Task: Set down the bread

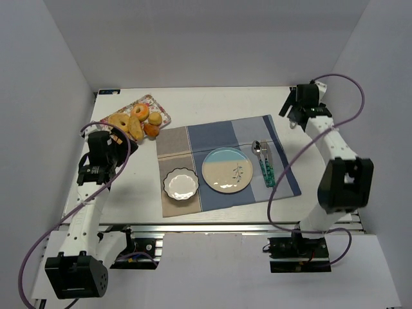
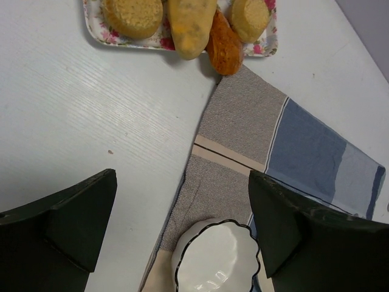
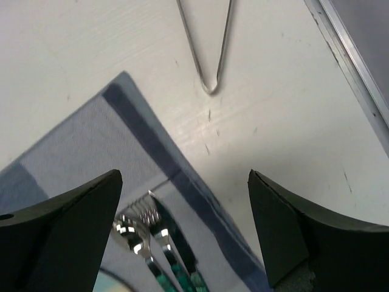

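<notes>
The bread (image 2: 191,24), a golden-yellow elongated roll, lies on the floral tray (image 2: 98,27) with its end over the tray's near rim. It also shows in the top view (image 1: 135,129). My left gripper (image 1: 116,138) is open and empty, held above the table just near of the tray. In the left wrist view, the left gripper (image 2: 182,243) frames bare table, the placemat corner and the bowl below. My right gripper (image 1: 297,120) is open and empty at the far right, past the placemat's far corner. The right wrist view shows the right gripper (image 3: 182,237) above that corner.
Doughnuts (image 1: 139,111) and small buns (image 1: 155,118) share the tray. A blue and grey placemat (image 1: 257,129) holds a dinner plate (image 1: 227,170), a white scalloped bowl (image 1: 181,185) and cutlery (image 1: 264,162). An orange-brown piece (image 2: 225,47) lies against the bread.
</notes>
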Controlling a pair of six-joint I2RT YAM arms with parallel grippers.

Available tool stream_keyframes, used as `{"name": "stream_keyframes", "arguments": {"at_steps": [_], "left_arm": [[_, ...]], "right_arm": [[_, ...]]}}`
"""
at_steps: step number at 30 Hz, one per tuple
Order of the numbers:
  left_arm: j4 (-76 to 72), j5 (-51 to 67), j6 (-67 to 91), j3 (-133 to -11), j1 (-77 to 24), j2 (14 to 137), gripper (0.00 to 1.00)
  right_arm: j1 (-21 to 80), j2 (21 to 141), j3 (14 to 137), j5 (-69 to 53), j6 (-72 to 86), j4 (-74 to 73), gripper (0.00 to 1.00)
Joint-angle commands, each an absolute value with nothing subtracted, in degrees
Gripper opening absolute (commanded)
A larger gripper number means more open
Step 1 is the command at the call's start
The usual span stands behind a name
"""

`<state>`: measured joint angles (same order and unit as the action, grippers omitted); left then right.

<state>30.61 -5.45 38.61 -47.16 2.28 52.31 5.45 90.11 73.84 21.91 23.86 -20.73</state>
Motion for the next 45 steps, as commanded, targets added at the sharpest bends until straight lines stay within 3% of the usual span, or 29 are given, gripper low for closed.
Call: {"name": "stream_keyframes", "arguments": {"at_steps": [1,8,11,16,21,33,45], "left_arm": [[29.1,-7.0,38.3,-47.9,2.4,54.7,0.98],[26.5,-7.8,38.1,-47.6,2.4,57.4,0.98],[25.1,-7.6,37.8,-47.3,2.4,57.5,0.98],[23.9,-7.9,37.7,-46.8,2.4,57.9,0.98],[23.4,-8.0,37.7,-46.7,2.3,58.9,0.98],[23.4,-8.7,38.0,-47.2,2.3,60.5,0.98],[24.9,-10.7,37.8,-47.7,2.4,58.2,0.98]], "right_arm": [[0.7,101.0,85.8,18.0,21.1,-24.5,0.89],[-2.7,132.5,122.0,19.6,15.7,-36.3,0.89],[-3.3,139.4,132.2,20.4,14.2,-35.5,0.89],[-3.5,137.9,122.6,19.9,12.1,-22.0,0.89],[-3.6,143.8,129.1,20.8,11.2,-24.4,0.89],[-5.3,146.2,129.5,16.4,13.4,-21.2,0.88],[-5.4,147.9,128.0,15.2,17.3,-22.0,0.72]]}}
